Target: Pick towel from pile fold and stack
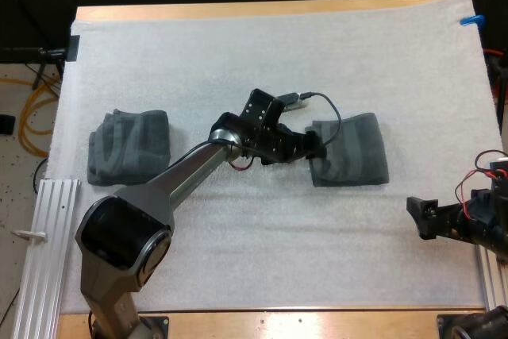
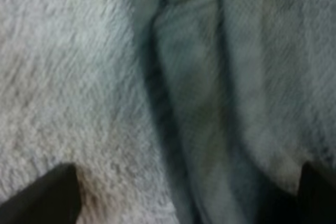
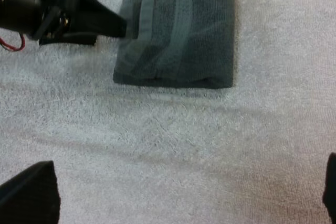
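A folded dark grey-green towel [image 1: 353, 148] lies right of the mat's middle. My left gripper [image 1: 316, 148] is at its left edge, low over the mat. In the left wrist view that gripper [image 2: 181, 203] is open, with one finger [image 2: 44, 198] over bare mat and the other over the towel [image 2: 210, 103]. A second, lumpier towel [image 1: 128, 146] rests at the mat's left side. My right gripper [image 1: 419, 217] hovers near the table's right edge, open with nothing in it [image 3: 178, 198]. It looks onto the folded towel [image 3: 184, 30] with the left gripper [image 3: 122, 27] at that towel's edge.
The white mat [image 1: 270, 61] covers most of the wooden table. An aluminium rail [image 1: 48, 236] runs along the table's left front side. My left arm [image 1: 182, 176] stretches diagonally across the mat's middle.
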Motion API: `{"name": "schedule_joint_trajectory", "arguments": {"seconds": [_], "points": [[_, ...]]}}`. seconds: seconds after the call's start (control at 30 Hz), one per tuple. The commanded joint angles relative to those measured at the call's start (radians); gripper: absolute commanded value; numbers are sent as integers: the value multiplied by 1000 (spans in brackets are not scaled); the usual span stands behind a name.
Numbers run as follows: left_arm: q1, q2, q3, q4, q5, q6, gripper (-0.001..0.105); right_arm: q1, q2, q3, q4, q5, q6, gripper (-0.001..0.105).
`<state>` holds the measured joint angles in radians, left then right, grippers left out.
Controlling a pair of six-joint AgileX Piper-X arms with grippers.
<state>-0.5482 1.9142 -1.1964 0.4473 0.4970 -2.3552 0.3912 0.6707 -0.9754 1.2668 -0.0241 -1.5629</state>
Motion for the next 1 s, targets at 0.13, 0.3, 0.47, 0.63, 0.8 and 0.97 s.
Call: {"name": "schedule_joint_trajectory", "arguments": {"seconds": [0.13,0.3,0.47,0.63,0.8,0.97], "points": [[-8,27,-36,5,30,-69,83,-4,-3,1,-12,5,-4,100],[-35,40,-58,5,-7,-116,83,-4,-3,1,-46,4,-4,100],[-61,52,-78,5,-4,-144,83,-4,-3,1,-66,-26,-4,100],[-82,80,-99,5,12,-181,74,-4,-3,1,-65,-34,-4,100],[-98,91,-122,3,17,-188,66,-4,-3,1,-65,-42,-4,100],[-105,93,-125,1,10,-188,54,-4,-3,1,-65,-42,-4,100]]}}
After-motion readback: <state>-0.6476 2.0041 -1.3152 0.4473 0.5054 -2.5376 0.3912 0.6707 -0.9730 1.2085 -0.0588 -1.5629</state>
